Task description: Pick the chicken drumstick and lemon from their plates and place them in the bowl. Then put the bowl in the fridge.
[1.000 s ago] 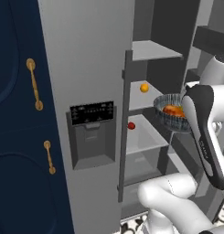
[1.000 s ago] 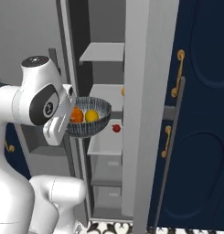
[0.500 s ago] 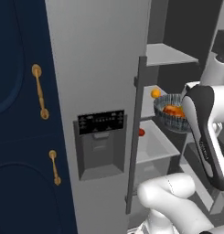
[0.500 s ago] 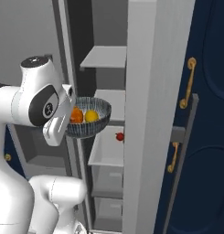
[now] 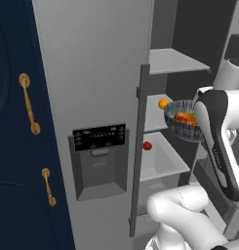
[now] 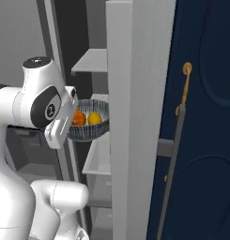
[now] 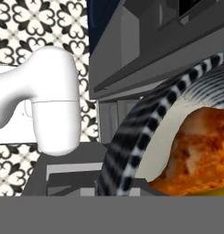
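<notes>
Bowl (image 6: 90, 125) handling: the dark speckled bowl is carried in the air beside the open fridge (image 5: 96, 88), level with the middle shelf (image 5: 152, 114), and it holds both the chicken drumstick (image 6: 79, 117) and the lemon (image 6: 94, 118) side by side; in the hand view the drumstick (image 7: 200, 155) lies against the pale inner wall, close to the rim (image 7: 131, 137). The fingers are clenched on the bowl at its rim, on the side nearest the arm; the fingertips themselves are hidden behind the arm in both base views.

Judged properties: the bowl looks rigid and deep, so it should not flex under a rim grip; with two loose items inside, the weight sits away from the grip point and will tend to tip the far edge down; keep the bowl level during transfer. The glossy drumstick and the round lemon can both slide or roll on the smooth interior; avoid sudden stops. A hard bowl may chip if knocked against the door edge (image 5: 140, 146) or the shelf front; clearance on that side appears small.

Placement note: a small orange ball (image 5: 162, 103) sits on the middle shelf and a small red ball (image 5: 147, 145) on the level below; the bowl should be set down apart from both.
</notes>
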